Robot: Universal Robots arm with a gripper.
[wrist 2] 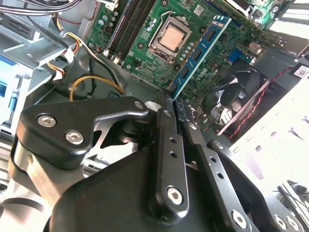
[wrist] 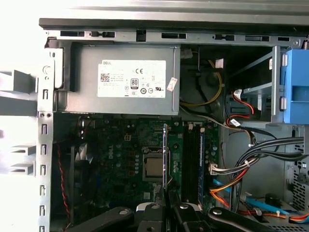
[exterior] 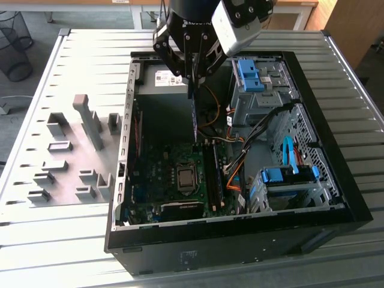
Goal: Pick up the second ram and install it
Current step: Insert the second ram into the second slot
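My fingers [wrist 2: 169, 145] were matte black with silver screw heads. The ram [wrist 2: 200, 50] between them was blue, dotted with a row of black chips. The motherboard [wrist 2: 145, 46] was green, its slots [wrist 2: 130, 24] black. The case [exterior: 336, 174] was black outside and grey within, with bright blue drive brackets [exterior: 249, 73]. Cables [wrist: 231, 191] ran orange, yellow, red and black. The fixture blocks [exterior: 90, 120] were plain grey.

Second ram [exterior: 194, 120] hangs over motherboard [exterior: 162, 174] inside case [exterior: 336, 174].
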